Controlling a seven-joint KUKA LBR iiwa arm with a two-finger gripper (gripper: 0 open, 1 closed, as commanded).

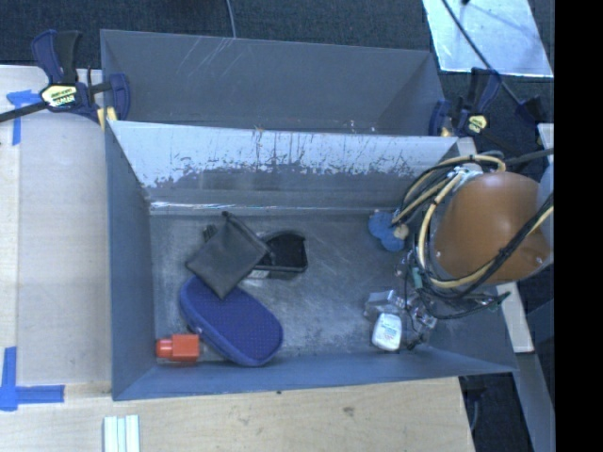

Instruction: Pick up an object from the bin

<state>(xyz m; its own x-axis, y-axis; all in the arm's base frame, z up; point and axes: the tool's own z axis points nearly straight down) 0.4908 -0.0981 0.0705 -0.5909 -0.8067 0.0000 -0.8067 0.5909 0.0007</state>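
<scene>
My gripper [403, 307] is low in the bin's front right corner, under the arm's orange cover. A small white boxy thing [387, 331] lies right at its lower left, touching or nearly touching it; I cannot tell whether it is held. A blue lumpy thing [382, 229] lies just left of the arm near the back wall, partly hidden by the cables.
On the left half lie a dark grey square pouch [224, 258], a black boxy thing [285, 253] to the right of it, a blue oval case [234, 325] and a small orange-red block [178, 348] in the front left corner. Bare floor separates them from the gripper.
</scene>
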